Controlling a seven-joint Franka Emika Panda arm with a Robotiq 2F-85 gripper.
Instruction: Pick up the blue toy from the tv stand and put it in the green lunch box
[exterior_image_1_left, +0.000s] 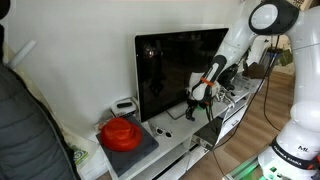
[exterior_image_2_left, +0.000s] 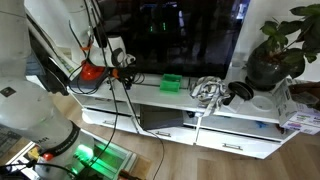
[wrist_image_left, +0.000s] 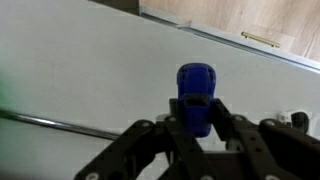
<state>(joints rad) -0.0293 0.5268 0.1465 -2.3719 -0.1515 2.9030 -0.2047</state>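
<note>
In the wrist view my gripper (wrist_image_left: 196, 112) is shut on the blue toy (wrist_image_left: 196, 85), a small dark blue piece that stands up between the two black fingers. Below it lies the glossy white top of the tv stand (wrist_image_left: 80, 70). In both exterior views the gripper (exterior_image_1_left: 195, 99) (exterior_image_2_left: 126, 62) hangs above the tv stand (exterior_image_1_left: 172, 140) (exterior_image_2_left: 225, 106), in front of the dark TV screen. The green lunch box (exterior_image_2_left: 171, 83) sits on the stand top, to the right of the gripper in that exterior view. The toy is too small to make out in the exterior views.
A red round thing on a grey tray (exterior_image_1_left: 121, 133) (exterior_image_2_left: 92, 72) stands at one end of the stand. A patterned white cloth and headphones (exterior_image_2_left: 215, 90) and a potted plant (exterior_image_2_left: 278, 50) are at the other end. The TV's thin metal foot lies on the stand top.
</note>
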